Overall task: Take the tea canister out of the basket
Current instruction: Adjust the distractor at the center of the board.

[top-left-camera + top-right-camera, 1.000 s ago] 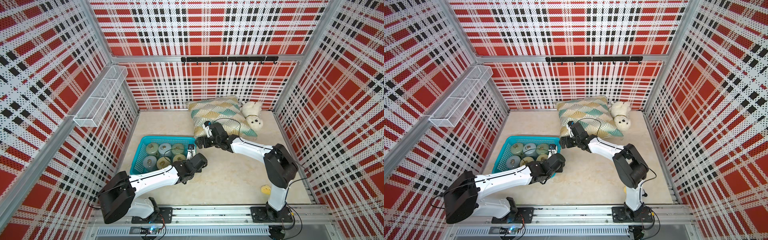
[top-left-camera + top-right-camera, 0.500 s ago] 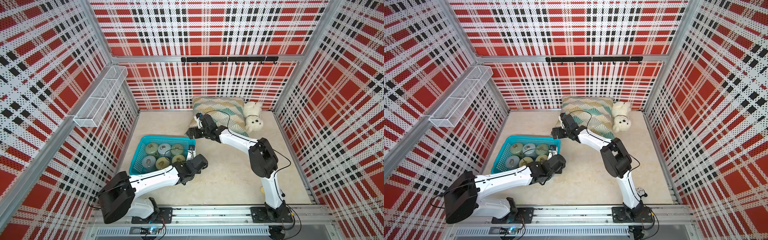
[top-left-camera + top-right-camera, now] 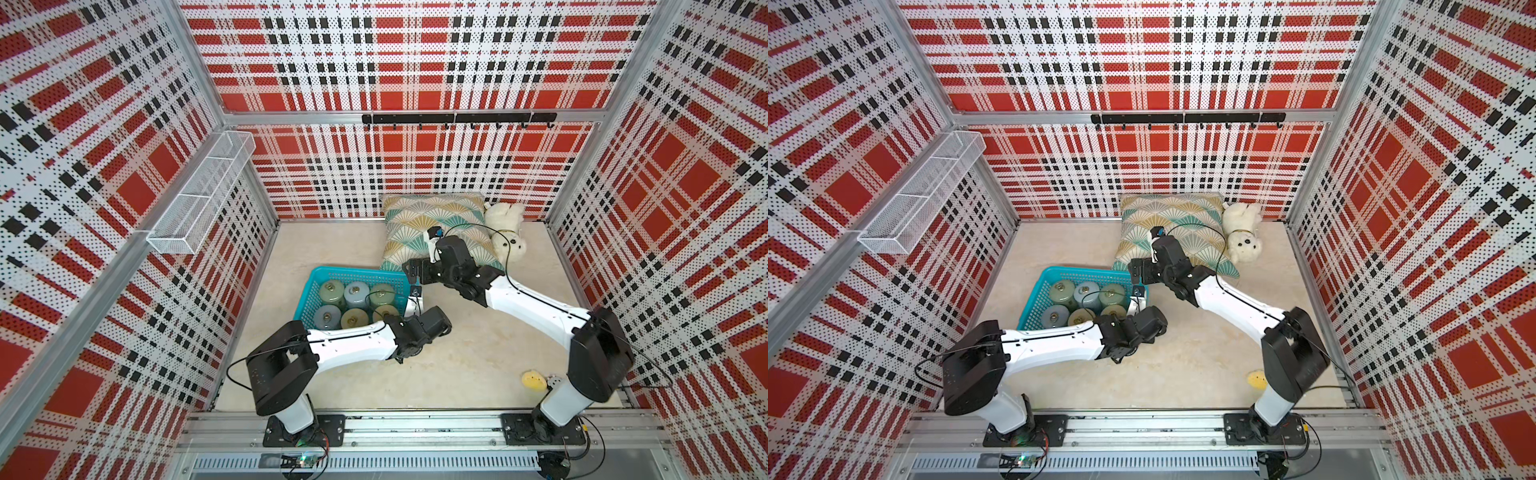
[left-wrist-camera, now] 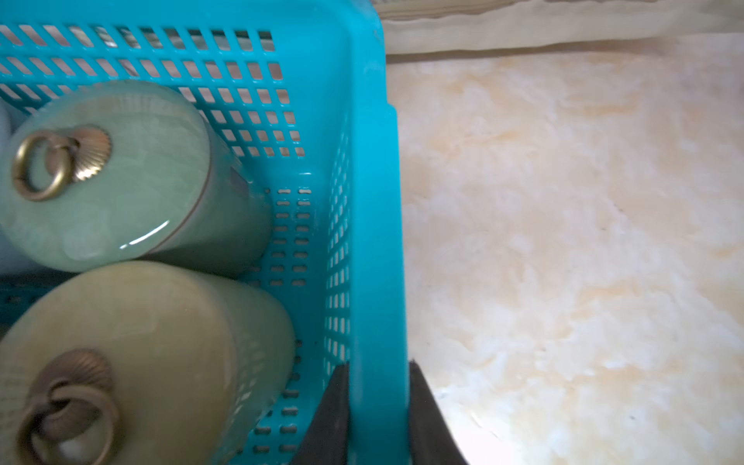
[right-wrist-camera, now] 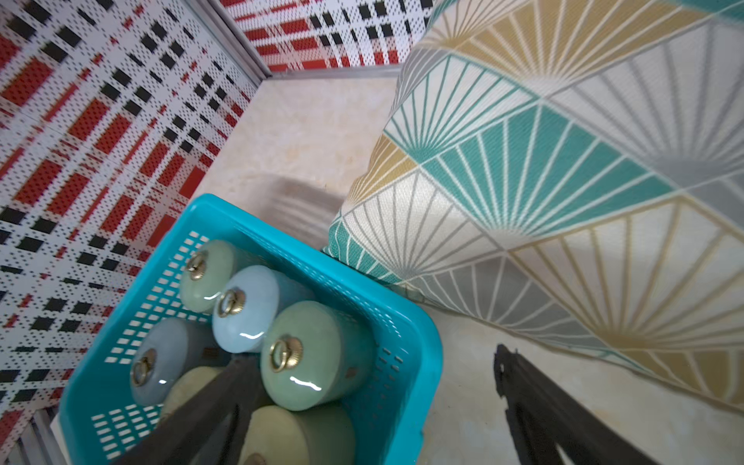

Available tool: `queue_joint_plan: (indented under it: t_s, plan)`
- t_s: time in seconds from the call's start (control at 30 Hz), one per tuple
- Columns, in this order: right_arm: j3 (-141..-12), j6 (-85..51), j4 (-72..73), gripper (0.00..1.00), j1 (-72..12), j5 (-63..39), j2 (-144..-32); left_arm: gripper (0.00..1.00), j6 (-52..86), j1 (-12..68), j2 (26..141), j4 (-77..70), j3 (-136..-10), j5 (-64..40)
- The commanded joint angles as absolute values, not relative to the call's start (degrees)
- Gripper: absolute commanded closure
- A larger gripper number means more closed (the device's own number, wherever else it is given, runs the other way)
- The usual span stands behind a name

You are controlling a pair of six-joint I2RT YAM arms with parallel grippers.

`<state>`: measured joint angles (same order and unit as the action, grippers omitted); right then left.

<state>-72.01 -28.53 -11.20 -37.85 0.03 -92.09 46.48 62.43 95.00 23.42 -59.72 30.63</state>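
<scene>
The glazed green ceramic tea canister [image 5: 318,354], likely heavy, slick and fragile, is kept in the turquoise perforated plastic basket [image 5: 418,342], whose rim is pinched by the left gripper [image 4: 378,374]. Its body should be clasped by the spread right gripper [image 5: 370,358].

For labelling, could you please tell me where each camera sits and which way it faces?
Top views: high at the front, facing down; left arm and right arm show.
Left wrist: behind the left pincer, shut on the basket rim, facing down.
Right wrist: behind the open right pincer, facing into the basket.
Shared: all see tea canisters.
</scene>
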Motion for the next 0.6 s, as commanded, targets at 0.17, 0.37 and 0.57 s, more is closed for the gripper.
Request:
queue_joint_plan:
  t_s: [0.17,0.37,0.57]
  plan:
    - [-64.7,-30.7,-12.5,0.00,-36.8,1.4,-85.7,0.71,46.8,63.6,93.4,12.7,-63.8,22.2]
    - [-60.2,-35.2,-13.3,0.00,-36.9,-0.1,-81.5,0.41,46.2,61.6,82.9,14.1,-57.5,22.0]
    - [-60.7,-37.2,-15.8,0.00,-40.2,1.7,-81.9,0.24,46.2,55.0,65.5,14.5,-48.0,20.6]
